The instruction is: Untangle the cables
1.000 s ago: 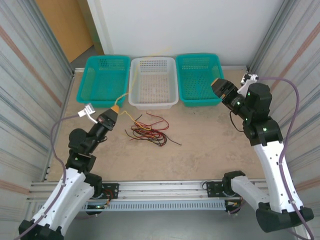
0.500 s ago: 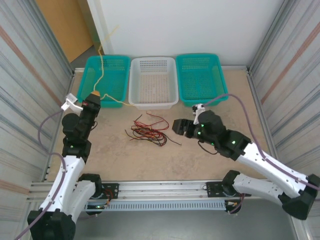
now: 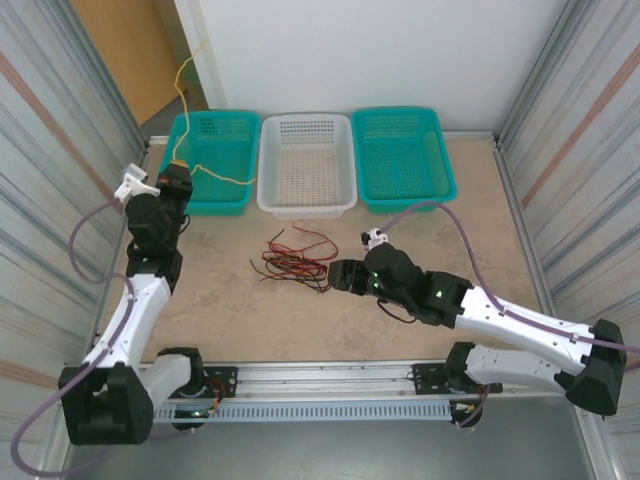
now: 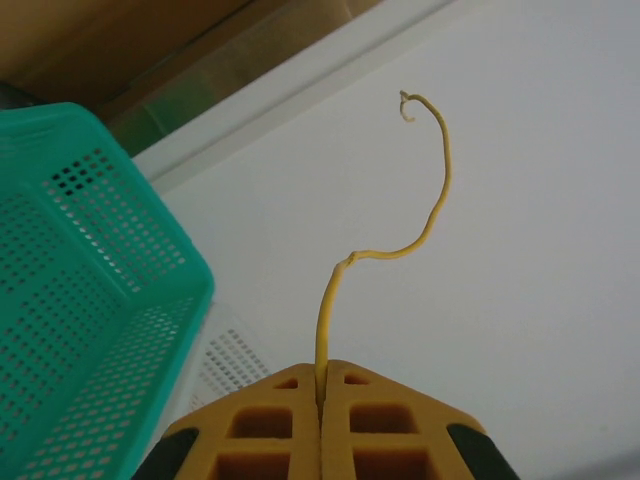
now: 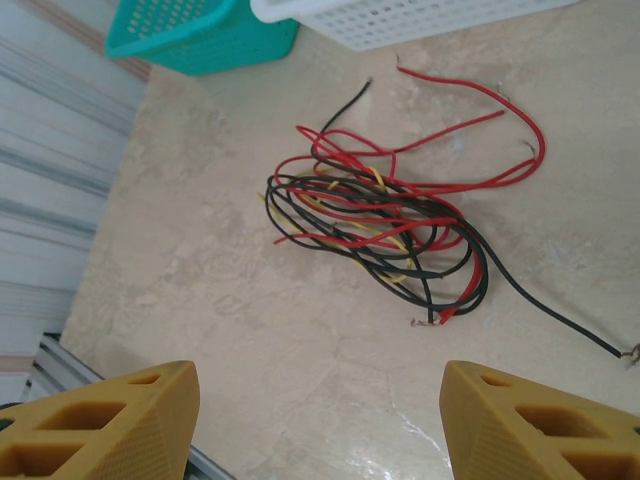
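Here at the left, the left gripper [image 4: 322,385] is pressed together on the yellow cable [image 4: 435,200], held high by the left teal basket [image 3: 205,203]. The wire is thin, so a tug could slide it out of the pinch, or its trailing end could catch in the basket's holes. One stretch points up toward the wall [image 3: 400,50], its tip curled. The other sags rightward toward the white basket [image 3: 305,206].

On the table [image 3: 430,240] in front of that basket lies the tangle [image 5: 385,220] of red, black and yellow cables. It runs roughly left to right, with red ends aimed at the baskets. The right gripper [image 5: 320,400], spread and empty, hovers just right of it. Grabbing several strands at once would probably tighten the knot.
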Controlling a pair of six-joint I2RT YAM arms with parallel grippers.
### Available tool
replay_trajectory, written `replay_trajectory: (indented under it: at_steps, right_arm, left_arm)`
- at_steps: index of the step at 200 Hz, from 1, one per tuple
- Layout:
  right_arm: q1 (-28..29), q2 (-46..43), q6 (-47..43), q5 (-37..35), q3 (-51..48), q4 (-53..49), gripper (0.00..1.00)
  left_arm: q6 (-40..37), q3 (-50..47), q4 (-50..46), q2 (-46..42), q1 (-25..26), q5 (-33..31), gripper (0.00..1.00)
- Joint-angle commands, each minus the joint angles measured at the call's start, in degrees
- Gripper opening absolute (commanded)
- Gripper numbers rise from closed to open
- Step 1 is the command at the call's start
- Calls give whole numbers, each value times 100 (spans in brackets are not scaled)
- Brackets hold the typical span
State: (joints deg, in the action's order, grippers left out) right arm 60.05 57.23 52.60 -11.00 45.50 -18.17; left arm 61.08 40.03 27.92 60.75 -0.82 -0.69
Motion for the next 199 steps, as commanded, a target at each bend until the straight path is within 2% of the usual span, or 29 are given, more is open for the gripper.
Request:
replay_trajectory:
  at_steps: [1, 43, 86, 121, 149, 159, 166, 172, 181, 199]
  right_arm:
    - [42, -233, 189, -248, -44, 51, 64]
    - [26, -326, 145, -306, -111, 33, 65]
    - [-78, -296, 110, -246, -111, 7, 65]
    - [-254, -354, 97, -153, -176, -4, 65]
    - [-366, -429, 110, -60, -225, 3, 65]
    - [-380, -463, 110, -60, -224, -51, 65]
    - [-393, -495, 110, -60, -225, -92, 65]
    - [-400, -539, 104, -66, -231, -131, 65]
    - [-406, -600, 101, -77, -240, -172, 65]
    - [-422, -743, 93, -102, -277, -222, 66]
  left_arm:
    - [379, 321, 610, 589, -382, 18, 0]
    - [401, 1014, 1160, 1914, -507, 460, 0]
    - [194, 1690, 985, 2958, -524, 948, 0]
    - [173, 1809, 879, 3535, -524, 1258, 0]
    - [-121, 1632, 1008, 3718, -524, 1070, 48]
    - [-206, 1655, 796, 3742, -552, 1024, 60]
    - [-248, 1654, 630, 3711, -564, 1019, 77]
    - [-278, 1592, 603, 3672, -568, 1014, 87]
    - [-298, 1426, 724, 3565, -568, 972, 94]
    - [-338, 1290, 579, 3235, -577, 914, 99]
